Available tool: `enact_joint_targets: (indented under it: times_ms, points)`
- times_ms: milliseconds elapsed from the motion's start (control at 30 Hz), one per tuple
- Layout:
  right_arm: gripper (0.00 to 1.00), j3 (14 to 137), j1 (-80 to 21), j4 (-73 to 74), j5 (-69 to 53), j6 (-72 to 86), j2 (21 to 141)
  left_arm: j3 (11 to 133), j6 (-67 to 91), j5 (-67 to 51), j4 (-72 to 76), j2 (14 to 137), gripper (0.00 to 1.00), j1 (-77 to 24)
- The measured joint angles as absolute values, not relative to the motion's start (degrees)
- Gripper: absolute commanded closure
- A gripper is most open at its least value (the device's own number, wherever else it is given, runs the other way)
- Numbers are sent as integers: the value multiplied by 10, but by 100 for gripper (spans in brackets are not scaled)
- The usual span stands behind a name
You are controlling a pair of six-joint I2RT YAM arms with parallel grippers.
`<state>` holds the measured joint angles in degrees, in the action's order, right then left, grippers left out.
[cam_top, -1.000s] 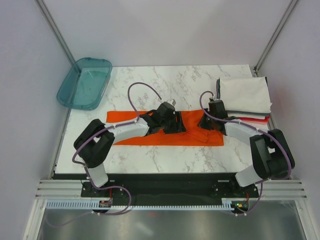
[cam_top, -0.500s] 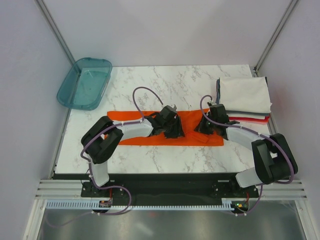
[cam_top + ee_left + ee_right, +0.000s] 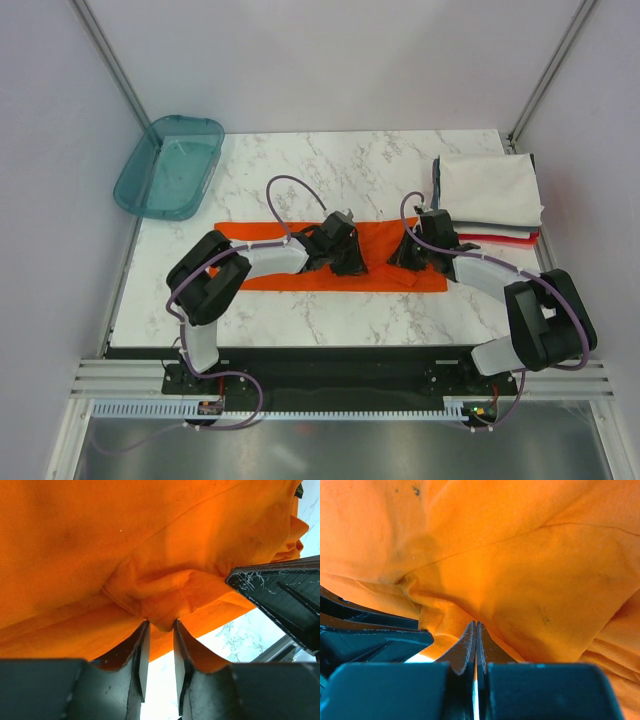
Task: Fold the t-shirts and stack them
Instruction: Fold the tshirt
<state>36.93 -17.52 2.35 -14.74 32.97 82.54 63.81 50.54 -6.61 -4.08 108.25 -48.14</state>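
Observation:
The orange t-shirt (image 3: 378,238) lies as a long strip across the middle of the table. My left gripper (image 3: 350,262) sits low on its middle, and in the left wrist view my left gripper (image 3: 161,625) is closing on a small fold of the orange cloth (image 3: 150,540) between its tips. My right gripper (image 3: 405,255) is close beside it on the right. In the right wrist view my right gripper (image 3: 476,625) has its jaws pressed together on the orange cloth (image 3: 520,555). A stack of folded t-shirts, with a white one (image 3: 490,188) on top and a red one (image 3: 500,238) beneath, sits at the right.
A teal plastic tray (image 3: 128,185) stands at the back left corner. The folded stack lies just behind my right arm. The right gripper's dark finger (image 3: 285,595) shows in the left wrist view, and the left gripper's finger (image 3: 365,635) shows in the right wrist view.
My left gripper has come down and my right gripper has shifted a little, with the orange cloth looking much the same. The strip looks about as wide front to back as before.

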Motion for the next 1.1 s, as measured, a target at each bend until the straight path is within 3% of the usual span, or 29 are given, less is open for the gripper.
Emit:
enact_joint_targets:
  times_ms: [100,300,1100]
  points:
    - [100,368,-175,23,-147,330,825,638,508,-66,-38,1082,74,-481]
    - [100,361,-175,21,-148,330,823,638,515,-66,-28,1083,98,-481]
    - [100,354,-175,84,-115,301,753,615,475,-122,-66,1029,98,-453]
